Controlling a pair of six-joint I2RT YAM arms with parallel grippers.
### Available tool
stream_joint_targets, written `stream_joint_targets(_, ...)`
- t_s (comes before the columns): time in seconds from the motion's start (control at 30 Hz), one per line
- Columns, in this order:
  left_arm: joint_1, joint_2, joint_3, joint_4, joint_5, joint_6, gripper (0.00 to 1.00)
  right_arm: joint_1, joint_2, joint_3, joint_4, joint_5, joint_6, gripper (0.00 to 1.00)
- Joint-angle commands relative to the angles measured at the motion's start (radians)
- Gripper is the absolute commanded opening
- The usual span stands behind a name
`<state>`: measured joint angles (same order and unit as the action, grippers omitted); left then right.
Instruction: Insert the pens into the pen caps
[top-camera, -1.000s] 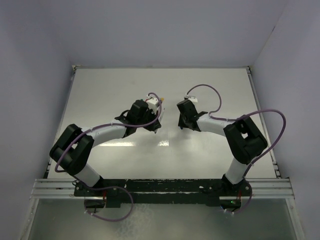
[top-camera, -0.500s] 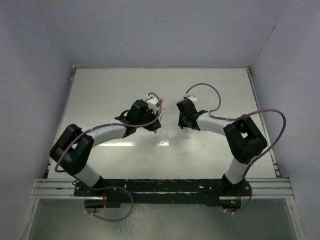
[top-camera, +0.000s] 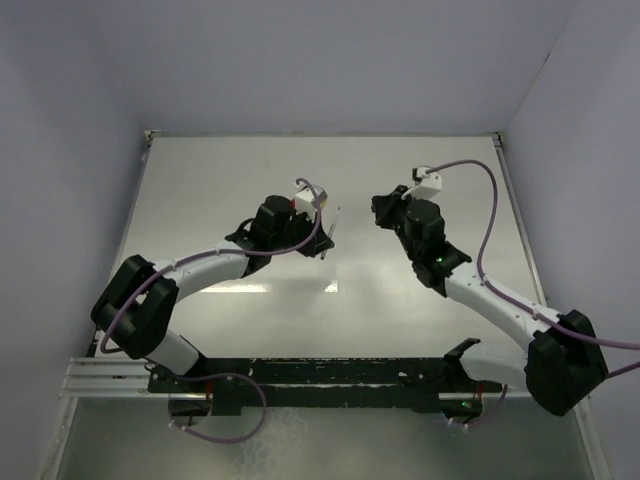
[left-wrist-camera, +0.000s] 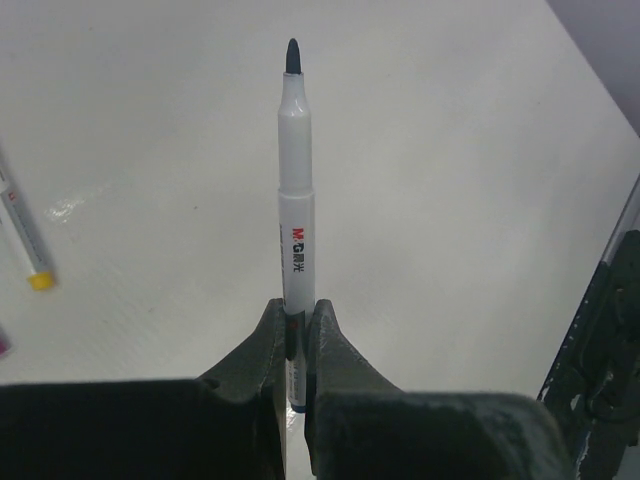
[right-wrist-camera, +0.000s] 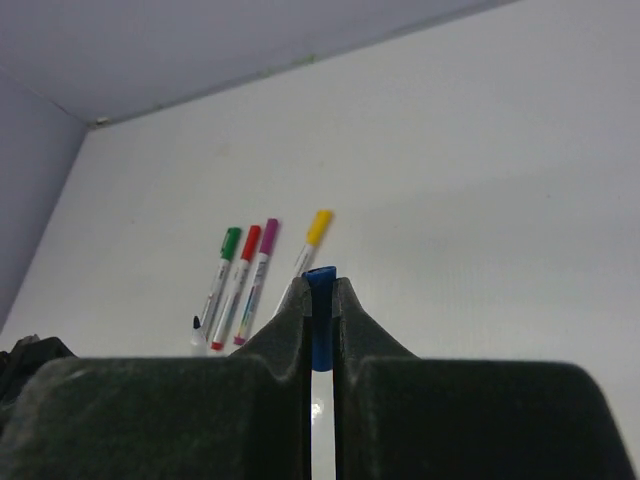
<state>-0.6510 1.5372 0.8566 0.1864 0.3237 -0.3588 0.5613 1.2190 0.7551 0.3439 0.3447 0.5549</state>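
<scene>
My left gripper (left-wrist-camera: 297, 322) is shut on the lower end of a white pen (left-wrist-camera: 296, 200), whose dark blue tip (left-wrist-camera: 293, 55) is bare and points away. In the top view this gripper (top-camera: 324, 240) holds the pen (top-camera: 333, 222) near the table's middle. My right gripper (right-wrist-camera: 320, 292) is shut on a small blue cap (right-wrist-camera: 320, 312) with its end level with the fingertips. In the top view it (top-camera: 381, 211) is a short way right of the pen, apart from it. Four capped pens lie side by side: green (right-wrist-camera: 222, 268), red (right-wrist-camera: 241, 272), purple (right-wrist-camera: 259, 268) and yellow (right-wrist-camera: 311, 240).
The white table (top-camera: 200, 180) has purple-grey walls at the back and both sides. The yellow-capped pen (left-wrist-camera: 26, 250) lies behind my left gripper. My left gripper's dark body (right-wrist-camera: 30, 352) and its pen's tip (right-wrist-camera: 196, 322) show in the right wrist view.
My right arm has swung out to the right, and its gripper has drawn back from my left gripper. My left gripper shifted slightly, and its pen now shows between the two.
</scene>
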Motion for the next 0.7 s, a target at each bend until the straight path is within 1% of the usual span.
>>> stream_joint_targets(0.0, -0.036, -0.058, 0.019, 0.147, 0.076, -0.051, 0.00, -0.005, -0.093, -0.121, 0.315, -0.048, 0.031, 0.00)
stream_joint_targets(0.17, -0.064, -0.071, 0.012, 0.192, 0.106, -0.085, 0.00, -0.005, -0.154, -0.241, 0.566, -0.112, 0.080, 0.00)
stream_joint_targets(0.3, -0.070, -0.073, 0.013, 0.209, 0.132, -0.105, 0.00, -0.005, -0.159, -0.276, 0.678, -0.163, 0.091, 0.00)
stream_joint_targets(0.4, -0.073, -0.077, 0.012, 0.203, 0.132, -0.109, 0.00, -0.005, -0.156, -0.279, 0.717, -0.192, 0.090, 0.00)
stream_joint_targets(0.67, -0.083, -0.080, 0.017, 0.203, 0.142, -0.114, 0.00, -0.005, -0.139, -0.267, 0.739, -0.236, 0.083, 0.00)
